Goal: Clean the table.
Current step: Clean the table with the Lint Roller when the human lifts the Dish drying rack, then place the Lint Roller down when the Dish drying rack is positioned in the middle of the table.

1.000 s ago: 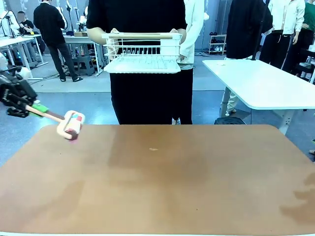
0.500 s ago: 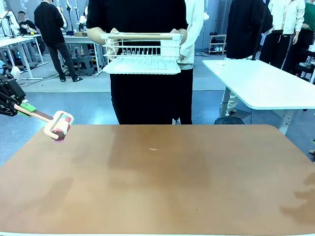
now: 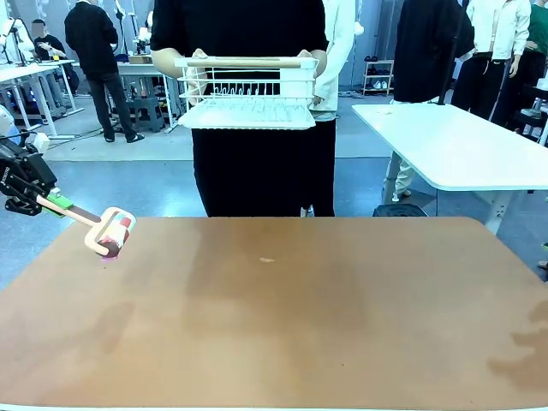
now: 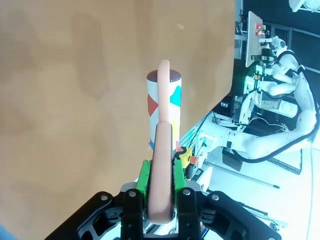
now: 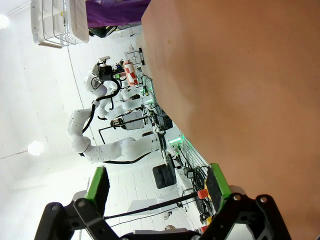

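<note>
The table (image 3: 300, 325) has a reddish-brown top that spreads across the front view, with faint darker patches on it. My left gripper (image 3: 41, 200) is at the far left edge, shut on the pale handle of a lint roller (image 3: 110, 232). The roller's head, patterned white, red and teal, hangs just above the table's left rear corner. In the left wrist view the handle runs up from between the fingers (image 4: 143, 176) to the roller (image 4: 163, 110) over the table (image 4: 75, 100). My right gripper (image 5: 157, 182) is open with nothing between its pads, above the table (image 5: 240, 75).
A person at the far side holds a white wire basket (image 3: 248, 90) at chest height. A small pale speck (image 3: 266, 259) lies on the table's middle rear. A white table (image 3: 454, 141) stands at the back right.
The left gripper and the roller have shifted left along the table's rear left corner, then slightly back to the right and down. The person and basket stay put.
</note>
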You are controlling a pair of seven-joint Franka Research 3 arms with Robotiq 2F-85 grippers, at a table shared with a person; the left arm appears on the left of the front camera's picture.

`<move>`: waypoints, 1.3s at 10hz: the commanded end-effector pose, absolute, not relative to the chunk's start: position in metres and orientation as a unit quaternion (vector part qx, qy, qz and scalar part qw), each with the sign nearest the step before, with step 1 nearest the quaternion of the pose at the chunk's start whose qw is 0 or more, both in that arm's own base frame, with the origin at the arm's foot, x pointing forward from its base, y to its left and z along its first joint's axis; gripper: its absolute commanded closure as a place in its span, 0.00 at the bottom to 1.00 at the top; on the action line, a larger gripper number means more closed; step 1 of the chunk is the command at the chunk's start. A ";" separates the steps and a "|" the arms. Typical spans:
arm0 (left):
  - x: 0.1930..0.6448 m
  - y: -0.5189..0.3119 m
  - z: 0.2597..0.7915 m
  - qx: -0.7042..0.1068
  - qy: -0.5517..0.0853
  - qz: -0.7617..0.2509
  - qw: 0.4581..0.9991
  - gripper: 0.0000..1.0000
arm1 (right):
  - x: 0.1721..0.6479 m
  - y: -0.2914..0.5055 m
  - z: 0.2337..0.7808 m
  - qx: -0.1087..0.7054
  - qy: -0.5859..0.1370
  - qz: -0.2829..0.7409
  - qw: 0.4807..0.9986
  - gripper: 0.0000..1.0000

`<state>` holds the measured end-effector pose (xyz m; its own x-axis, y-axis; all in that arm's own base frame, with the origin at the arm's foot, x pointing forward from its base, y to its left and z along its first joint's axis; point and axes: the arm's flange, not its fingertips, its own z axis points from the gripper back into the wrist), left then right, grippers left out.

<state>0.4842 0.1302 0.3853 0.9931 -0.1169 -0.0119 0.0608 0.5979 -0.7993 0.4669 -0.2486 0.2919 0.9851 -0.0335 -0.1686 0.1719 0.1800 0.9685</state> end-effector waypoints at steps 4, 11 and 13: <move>0.483 0.130 0.385 -0.446 0.032 -0.050 0.893 0.78 | 0.467 -0.247 0.294 0.635 0.054 -0.066 0.768 0.00; 0.483 0.130 0.385 -0.446 0.032 -0.050 0.893 0.78 | 0.467 -0.247 0.294 0.635 0.054 -0.066 0.768 0.00; 0.483 0.130 0.385 -0.446 0.032 -0.050 0.893 0.78 | 0.467 -0.247 0.294 0.635 0.054 -0.066 0.768 0.00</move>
<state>0.4844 0.1296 0.3846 0.9930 -0.1176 -0.0142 0.0593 0.5975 -0.7997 0.4669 -0.2486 0.2919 0.9851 -0.0335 -0.1686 0.1719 0.1800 0.9685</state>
